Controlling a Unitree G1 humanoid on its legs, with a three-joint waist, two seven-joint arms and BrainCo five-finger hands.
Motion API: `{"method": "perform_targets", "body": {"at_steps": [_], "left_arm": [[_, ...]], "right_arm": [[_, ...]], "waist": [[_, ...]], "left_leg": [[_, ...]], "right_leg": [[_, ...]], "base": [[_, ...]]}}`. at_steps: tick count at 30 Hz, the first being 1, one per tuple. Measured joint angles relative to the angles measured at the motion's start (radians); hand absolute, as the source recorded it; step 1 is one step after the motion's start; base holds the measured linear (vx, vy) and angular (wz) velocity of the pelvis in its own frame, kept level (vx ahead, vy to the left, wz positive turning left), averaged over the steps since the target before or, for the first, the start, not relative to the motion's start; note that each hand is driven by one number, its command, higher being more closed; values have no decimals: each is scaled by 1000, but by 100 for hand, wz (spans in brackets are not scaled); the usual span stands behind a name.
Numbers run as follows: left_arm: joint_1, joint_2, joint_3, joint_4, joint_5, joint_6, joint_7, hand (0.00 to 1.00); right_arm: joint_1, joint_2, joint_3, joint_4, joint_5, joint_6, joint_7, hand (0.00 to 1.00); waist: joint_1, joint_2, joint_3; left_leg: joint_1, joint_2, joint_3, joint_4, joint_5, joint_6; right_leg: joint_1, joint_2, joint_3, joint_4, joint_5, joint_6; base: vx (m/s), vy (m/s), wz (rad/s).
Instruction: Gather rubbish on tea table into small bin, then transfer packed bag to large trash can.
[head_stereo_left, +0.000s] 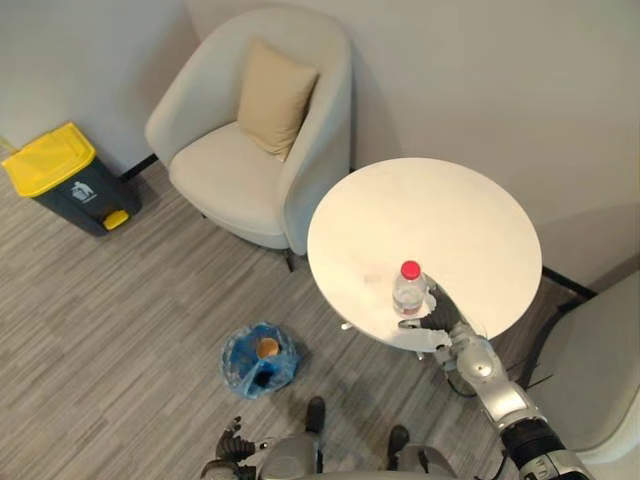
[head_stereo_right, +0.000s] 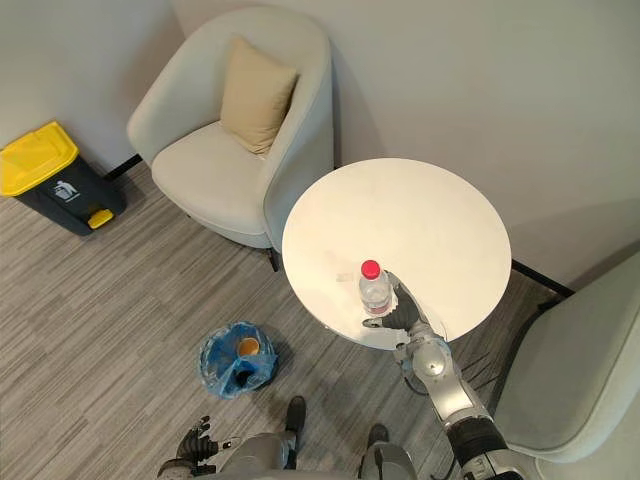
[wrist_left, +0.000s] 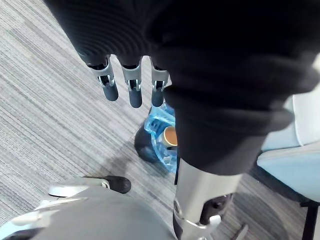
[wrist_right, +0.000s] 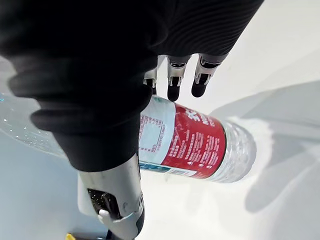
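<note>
A clear plastic bottle (head_stereo_left: 408, 290) with a red cap and red label stands upright near the front edge of the round white tea table (head_stereo_left: 440, 210). My right hand (head_stereo_left: 440, 316) is against its right side. In the right wrist view the bottle (wrist_right: 195, 145) lies between the straight fingers (wrist_right: 174, 90) and the thumb, which are not closed on it. The small bin (head_stereo_left: 258, 360), lined with a blue bag, sits on the floor left of the table with a brown cup inside. My left hand (wrist_left: 131, 87) hangs open, low above the floor by the bin (wrist_left: 161, 132).
A dark large trash can (head_stereo_left: 70, 178) with a yellow lid stands by the wall at far left. A cream armchair (head_stereo_left: 250, 150) with a tan cushion (head_stereo_left: 272, 95) is behind the table. Another pale chair (head_stereo_left: 600, 370) is at the right.
</note>
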Motion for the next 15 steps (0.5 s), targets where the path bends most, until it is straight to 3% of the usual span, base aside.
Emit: {"method": "perform_targets", "body": {"at_steps": [10,15], "left_arm": [[13,0,-11,-1,-1,-1,-2,0],[14,0,-8,-5,-2,-1,-4,0]], "right_arm": [[-70,11,-5,77,125,6,-46,100],[-45,21,-81,-20,199,4,-47,100]], "waist": [[3,31,-18],[0,32,-18]], "left_leg": [[-11,-4,-33,-15,22,0],[-8,-9,-57,-15,30,3]], "right_leg": [[12,1,-38,-20,0,9],[34,1,-65,-29,-5,4]], "base": [[3,-5,12],[70,-33,15]]}}
